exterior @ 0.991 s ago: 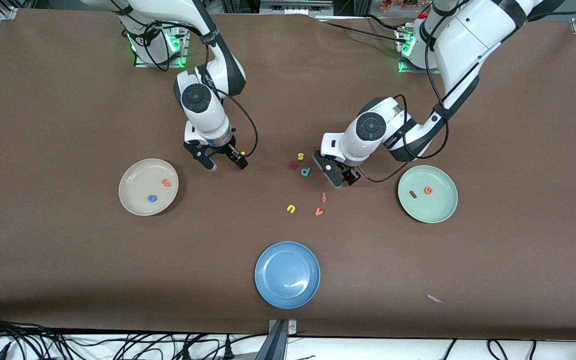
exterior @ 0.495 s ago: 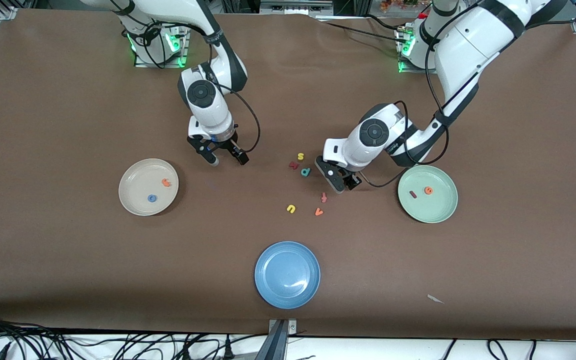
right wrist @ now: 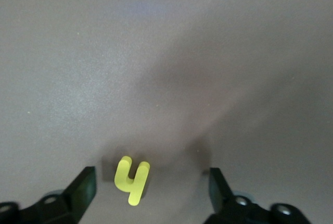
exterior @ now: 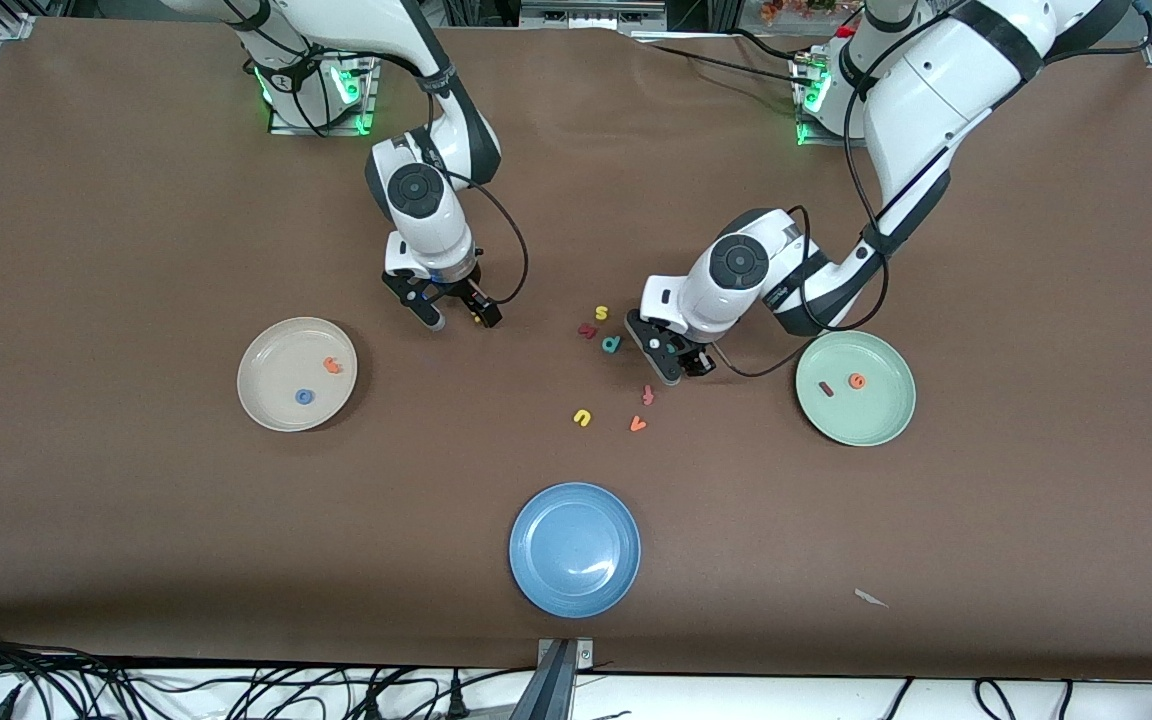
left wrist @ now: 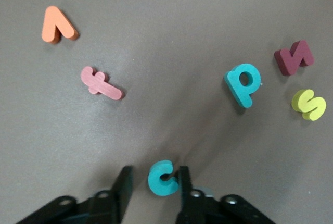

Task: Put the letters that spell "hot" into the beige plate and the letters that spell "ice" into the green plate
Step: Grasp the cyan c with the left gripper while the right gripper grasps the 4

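Brown tabletop (exterior: 136, 200) was the whole stage, with three plates on it: a blue plate (exterior: 575, 550) nearest the front camera, the beige plate (exterior: 276, 410) already carrying the blue o (exterior: 305, 397) and orange t (exterior: 333, 366), and the green plate (exterior: 881, 420) with the dark red i (exterior: 826, 389) and orange e (exterior: 857, 381).

So each word was missing one letter. The left gripper (left wrist: 153, 182) was down at the table with the teal c (left wrist: 162, 178) right between its fingers (left wrist: 125, 179), one finger touching it and the other just beside it, so closing in but not clamped tight yet as far as I could tell. The right gripper (right wrist: 151, 182) sat spread wide over the yellow h (right wrist: 132, 179), which lay between its fingers, closer to one, touching neither.

Spares near the c: teal p (left wrist: 243, 83), maroon letter (left wrist: 294, 57), yellow s (left wrist: 309, 104), pinkish f (left wrist: 100, 83), orange v (left wrist: 58, 24).

My guess for next: finish both pinches, lift, carry c to green and h to beige.
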### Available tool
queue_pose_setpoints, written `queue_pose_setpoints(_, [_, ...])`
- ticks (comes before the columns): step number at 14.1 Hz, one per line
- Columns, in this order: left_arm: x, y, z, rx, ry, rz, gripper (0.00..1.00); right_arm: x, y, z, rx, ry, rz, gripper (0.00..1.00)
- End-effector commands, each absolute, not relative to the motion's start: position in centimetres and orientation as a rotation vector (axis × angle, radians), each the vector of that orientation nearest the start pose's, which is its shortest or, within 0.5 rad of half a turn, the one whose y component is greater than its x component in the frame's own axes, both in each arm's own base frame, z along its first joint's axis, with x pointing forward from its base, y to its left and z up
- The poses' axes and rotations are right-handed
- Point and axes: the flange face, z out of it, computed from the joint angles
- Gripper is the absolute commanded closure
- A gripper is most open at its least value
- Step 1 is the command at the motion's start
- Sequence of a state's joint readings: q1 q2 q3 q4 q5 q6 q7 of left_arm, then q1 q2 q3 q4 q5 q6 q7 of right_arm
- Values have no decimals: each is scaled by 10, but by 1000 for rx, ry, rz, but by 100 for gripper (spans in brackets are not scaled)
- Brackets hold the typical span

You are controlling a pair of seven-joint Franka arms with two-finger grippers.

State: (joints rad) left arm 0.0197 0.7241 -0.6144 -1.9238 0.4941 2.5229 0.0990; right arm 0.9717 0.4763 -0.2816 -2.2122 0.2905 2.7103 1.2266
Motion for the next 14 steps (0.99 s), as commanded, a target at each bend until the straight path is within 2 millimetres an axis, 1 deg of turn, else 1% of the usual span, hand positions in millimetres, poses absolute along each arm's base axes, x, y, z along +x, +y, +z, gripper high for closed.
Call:
queue_pose_setpoints(1, [523,-344,171,-2857,1520,-78,82,432,347,168,-2851,1174,-66,13])
queue_pose_setpoints(2, [525,-341,173,-2856,1520,-82,85,432,347,168,-2852,1171,-66,19])
queue_pose_setpoints(3, [527,-340,176,-2853,1520,-89,93,432,347,169,-2852,1168,-67,25])
queue_pose_setpoints(6, [530,-339,188,-2843,1507,-112,94,436,350,170,-2849,1159,-74,42])
queue_pose_setpoints(7, [533,-337,197,-2835,1499,-126,94,436,350,170,-2849,1159,-75,46])
queue_pose_setpoints(9, [538,-329,215,-2798,1475,-98,93,437,350,168,-2851,1159,-75,51])
queue_pose_setpoints(11, [547,-326,232,-2782,1441,-62,93,436,351,168,-2852,1156,-75,57])
queue_pose_setpoints(12, [554,-324,239,-2777,1422,-43,93,436,351,167,-2857,1154,-75,58])
queue_pose_setpoints(14, [563,-317,256,-2740,1413,13,93,438,355,164,-2859,1148,-81,64])
